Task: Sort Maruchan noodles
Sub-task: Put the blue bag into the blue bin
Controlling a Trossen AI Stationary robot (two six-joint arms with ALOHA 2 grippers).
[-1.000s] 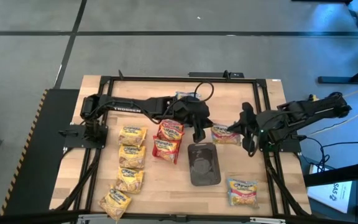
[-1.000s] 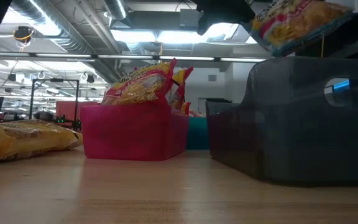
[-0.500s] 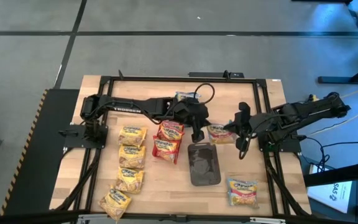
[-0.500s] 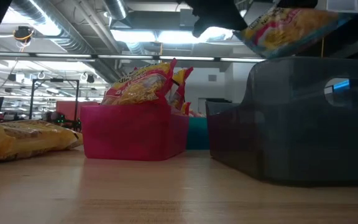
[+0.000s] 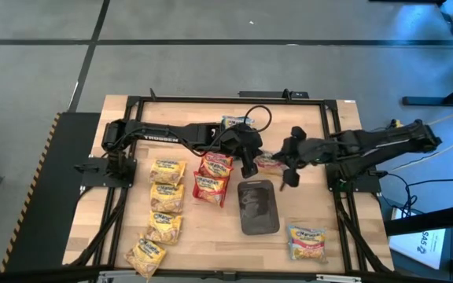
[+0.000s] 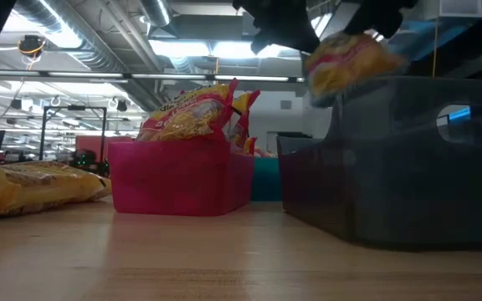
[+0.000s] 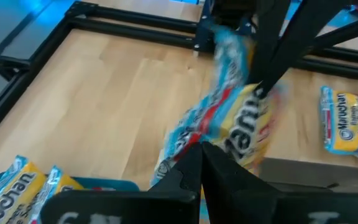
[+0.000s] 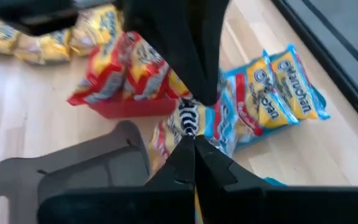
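One blue-and-pink Maruchan packet [image 5: 267, 162] hangs in the air over the far end of the grey tray [image 5: 258, 208], between my two grippers. My left gripper [image 5: 250, 165] is shut on its left end and my right gripper [image 5: 281, 167] is shut on its right end. In the low view the packet [image 6: 350, 63] floats above the grey tray's wall [image 6: 408, 159]. Red packets [image 5: 211, 177] stand in the pink tray [image 6: 178, 180]. Several yellow packets [image 5: 166, 196] lie in a row on the table's left. Another blue-and-pink packet [image 5: 307, 242] lies near the front right. My left gripper pinches the packet's crinkled edge [image 7: 215, 142] between its two shut fingers, coming from the table's left and slanting down. The packet is lifted clear. My right gripper pinches the opposite edge, by the barcode [image 8: 188, 123], between its two shut fingers, slanting down from the table's right. The packet is clear of the tray and bunched between the two holds.
More blue-and-pink packets [image 8: 278, 93] lie at the table's far side behind the pink tray. The black frame rails [image 5: 211, 101] run round the tabletop. Bare wood [image 5: 211, 236] lies between the yellow row and the grey tray.
My right gripper has carried the packet toward the table's left and slightly down, up to my left gripper. My left gripper has tipped a little and shut on the packet's nearer end. The packet now spans both grippers.
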